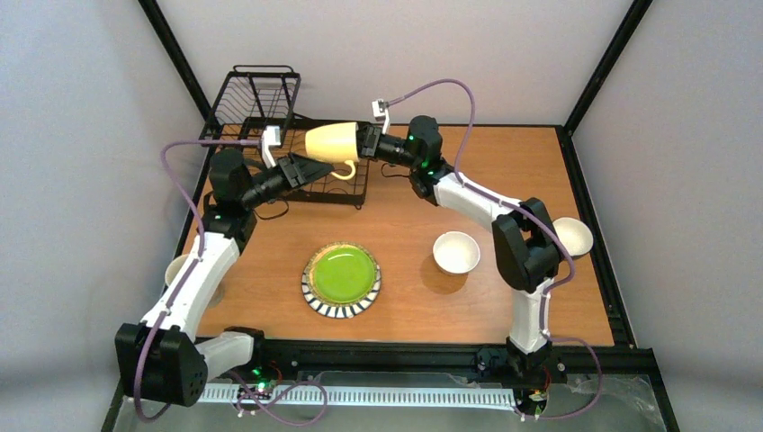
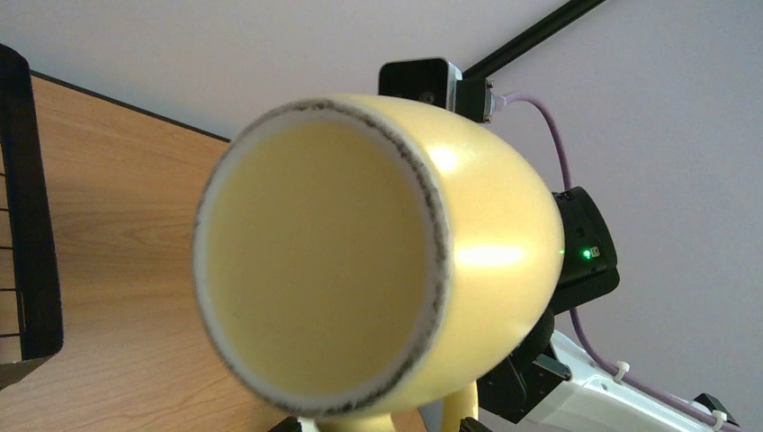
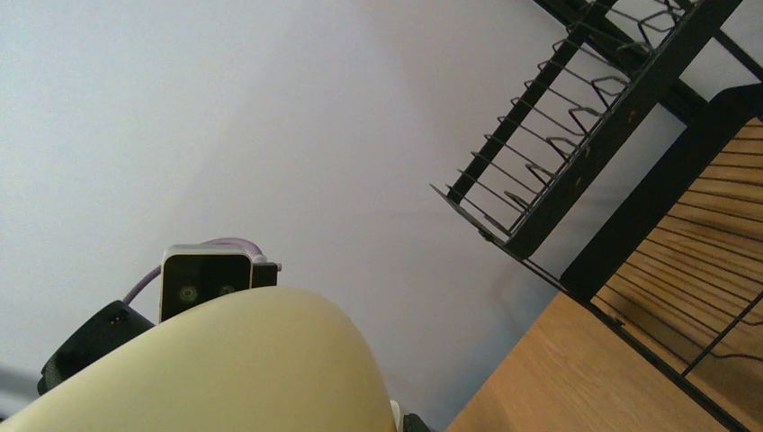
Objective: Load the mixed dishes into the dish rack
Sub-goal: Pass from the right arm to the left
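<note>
While the right gripper (image 1: 363, 141) is closed on the rim end of the cream mug (image 1: 329, 142), the mug lies horizontal in the air, clear of the table (image 1: 405, 216). Its base points toward the left arm and its handle (image 1: 345, 171) hangs downward.

Top view: mug overlaps the flat slotted base of the dish rack (image 1: 261, 97), just in front of the raised basket tier. Its height above the wires cannot be judged.

Left gripper (image 1: 317, 167): jaws wide apart, nothing between them. It sits just beside the mug's handle side, near the base. Cannot tell whether it touches.

Left wrist view: mug (image 2: 360, 270) base faces the camera and fills most of the frame. The underside is pale yellow and bare, and the foot ring is flecked dark.

Right wrist view: the mug's rounded wall (image 3: 225, 369) fills the lower left and hides the fingers. Wire tier of the rack (image 3: 576, 171) is at upper right.

On the table:
- lime-green plate (image 1: 341, 277) with a striped rim, near centre, lying flat.
- white bowl (image 1: 456, 252) to its right, upright, apart from the plate.
- second white bowl (image 1: 578, 236) at the right edge, partly hidden by the right arm.
- pale round dish (image 1: 178, 268) under the left arm, mostly hidden; type unclear.
</note>
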Controlling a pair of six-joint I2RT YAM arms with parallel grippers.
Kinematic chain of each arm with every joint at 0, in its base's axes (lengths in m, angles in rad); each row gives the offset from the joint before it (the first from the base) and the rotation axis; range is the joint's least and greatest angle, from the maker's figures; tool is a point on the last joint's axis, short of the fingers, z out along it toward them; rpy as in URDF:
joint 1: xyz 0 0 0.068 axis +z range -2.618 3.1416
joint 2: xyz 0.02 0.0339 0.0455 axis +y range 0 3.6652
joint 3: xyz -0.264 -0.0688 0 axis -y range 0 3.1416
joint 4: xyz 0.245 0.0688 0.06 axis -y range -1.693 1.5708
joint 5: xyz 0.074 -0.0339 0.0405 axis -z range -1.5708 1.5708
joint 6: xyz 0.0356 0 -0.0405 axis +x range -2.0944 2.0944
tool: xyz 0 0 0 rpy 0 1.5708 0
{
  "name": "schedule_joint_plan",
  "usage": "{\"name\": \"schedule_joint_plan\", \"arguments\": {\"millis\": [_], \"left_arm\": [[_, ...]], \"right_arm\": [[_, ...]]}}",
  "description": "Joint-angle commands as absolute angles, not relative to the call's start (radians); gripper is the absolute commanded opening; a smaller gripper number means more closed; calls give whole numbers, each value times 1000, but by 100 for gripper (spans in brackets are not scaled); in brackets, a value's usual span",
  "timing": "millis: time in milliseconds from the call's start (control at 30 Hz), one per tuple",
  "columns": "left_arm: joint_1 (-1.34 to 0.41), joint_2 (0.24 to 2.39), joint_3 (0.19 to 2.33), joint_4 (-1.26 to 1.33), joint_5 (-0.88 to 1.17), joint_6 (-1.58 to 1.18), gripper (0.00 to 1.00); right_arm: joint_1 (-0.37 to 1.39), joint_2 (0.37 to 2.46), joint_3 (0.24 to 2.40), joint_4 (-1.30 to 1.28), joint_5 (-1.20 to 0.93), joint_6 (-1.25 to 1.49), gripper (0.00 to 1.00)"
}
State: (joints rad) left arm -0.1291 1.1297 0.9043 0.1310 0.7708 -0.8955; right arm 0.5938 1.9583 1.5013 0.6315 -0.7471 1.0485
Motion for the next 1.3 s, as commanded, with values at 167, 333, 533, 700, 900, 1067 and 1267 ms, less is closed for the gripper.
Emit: {"name": "schedule_joint_plan", "arguments": {"millis": [167, 333, 533, 700, 900, 1067, 1267], "left_arm": [[-152, 1163, 927, 166, 756, -895, 100], [-152, 1172, 933, 169, 763, -875, 94], [-152, 1192, 939, 191, 782, -876, 85], [-152, 1189, 942, 207, 781, -876, 79], [-152, 1186, 945, 240, 795, -882, 79], [-152, 1185, 950, 260, 803, -886, 83], [-152, 1180, 955, 295, 813, -892, 88]], "right_arm": [[620, 1991, 1575, 678, -782, 1073, 2], [621, 2006, 1581, 674, -807, 1078, 2], [625, 2017, 1592, 664, -830, 1077, 2], [633, 2031, 1609, 654, -852, 1080, 2], [642, 2046, 1619, 652, -871, 1083, 2], [647, 2058, 1627, 654, -885, 1090, 2], [650, 2057, 1623, 661, -899, 1098, 2]]}}
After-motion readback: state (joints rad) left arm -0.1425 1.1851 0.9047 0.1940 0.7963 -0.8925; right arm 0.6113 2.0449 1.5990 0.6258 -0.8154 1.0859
